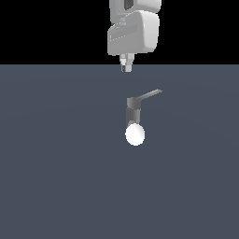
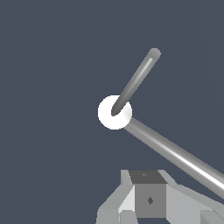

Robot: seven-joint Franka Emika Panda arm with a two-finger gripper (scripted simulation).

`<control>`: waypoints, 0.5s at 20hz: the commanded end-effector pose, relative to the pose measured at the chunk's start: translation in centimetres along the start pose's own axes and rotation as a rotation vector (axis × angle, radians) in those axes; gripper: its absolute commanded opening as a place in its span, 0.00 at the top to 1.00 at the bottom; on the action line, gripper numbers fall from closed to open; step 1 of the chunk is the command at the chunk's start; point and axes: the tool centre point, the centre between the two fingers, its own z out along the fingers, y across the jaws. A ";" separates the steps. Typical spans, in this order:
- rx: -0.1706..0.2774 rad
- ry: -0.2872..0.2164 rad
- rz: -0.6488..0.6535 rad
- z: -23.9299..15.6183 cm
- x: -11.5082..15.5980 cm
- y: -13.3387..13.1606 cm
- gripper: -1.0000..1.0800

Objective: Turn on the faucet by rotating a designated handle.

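- Flat slate-blue ground [image 1: 56, 186] is seen filling the lower part of the exterior view, with plain black behind it; whether it is a tabletop or a floor cannot be told.
- Near the middle of that ground the faucet [image 1: 133, 113] is found: a short dark grey post with a white ball [image 1: 135, 134] at its nearer end.
- From the post's far end the handle [image 1: 150, 95] is seen projecting as a thin light-grey bar, angled toward the exterior view's right.
- The white robot arm [image 1: 133, 30] is hung above and behind the faucet, and its pincer [image 1: 126, 66] is held well apart from the handle, with bare ground between them.
- No contact with post, ball or handle is shown in either view.
- In the wrist view the ball [image 2: 114, 112] is seen almost end-on, with two grey bars fanning out from it; which of them is the handle cannot be told from that picture.
- The pincer's fingers [image 1: 126, 67] appear close together in the exterior view, yet too small for certainty; whether they are spread or pressed together cannot be told, and nothing is seen between them.
- The task is judged to be barely begun: the approach is unfinished, the handle is untouched, and the reaching, contacting and turning are all left to be done.
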 end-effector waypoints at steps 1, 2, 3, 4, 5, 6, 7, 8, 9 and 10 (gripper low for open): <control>0.002 0.001 0.078 1.3 1.8 -0.6 1.00; 0.002 0.001 0.110 1.8 2.5 -0.8 1.00; 0.003 0.002 0.142 2.4 3.2 -0.9 1.00; 0.003 0.002 0.175 2.9 4.0 -1.1 1.00; 0.004 0.002 0.208 3.5 4.8 -1.2 1.00; 0.005 0.003 0.241 4.0 5.6 -1.3 1.00; 0.005 0.003 0.273 4.6 6.4 -1.4 1.00; 0.006 0.003 0.304 5.1 7.1 -1.4 1.00; 0.006 0.004 0.333 5.5 7.8 -1.4 1.00; 0.007 0.004 0.362 6.0 8.5 -1.4 1.00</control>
